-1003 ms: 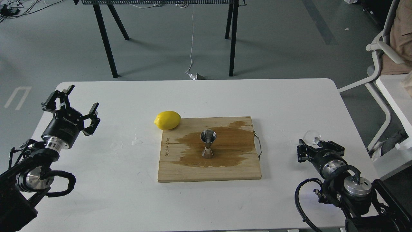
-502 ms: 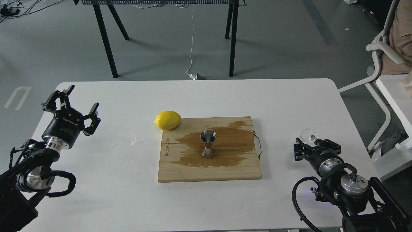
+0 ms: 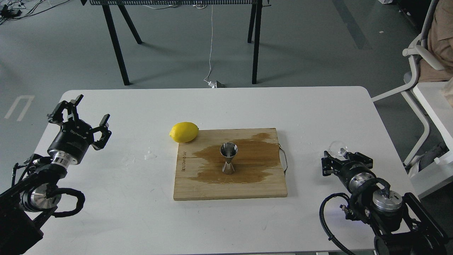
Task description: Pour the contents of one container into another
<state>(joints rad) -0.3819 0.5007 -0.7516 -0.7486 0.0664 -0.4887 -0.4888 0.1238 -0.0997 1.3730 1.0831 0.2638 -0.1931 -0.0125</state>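
Observation:
The steel jigger (image 3: 229, 157) stands upright in the middle of a wooden board (image 3: 198, 187), on a dark wet stain. Far to its right, over the white table, the clear glass cup (image 3: 337, 148) sits at the tip of my right gripper (image 3: 342, 156), which is shut on it. The cup looks tipped, its round rim facing up and away. My left gripper (image 3: 80, 118) hovers open at the table's left side, nothing between its fingers, well away from the board.
A yellow lemon (image 3: 184, 131) touches the board's far left corner. Small water drops (image 3: 150, 155) lie on the table left of the board. A wire handle (image 3: 284, 159) sticks out of the board's right edge. A white chair (image 3: 417, 71) stands beyond the table's right end.
My right gripper has drifted a little to the left and away from me, carrying the glass cup along. The left gripper has barely shifted. Jigger, board and lemon stay put.

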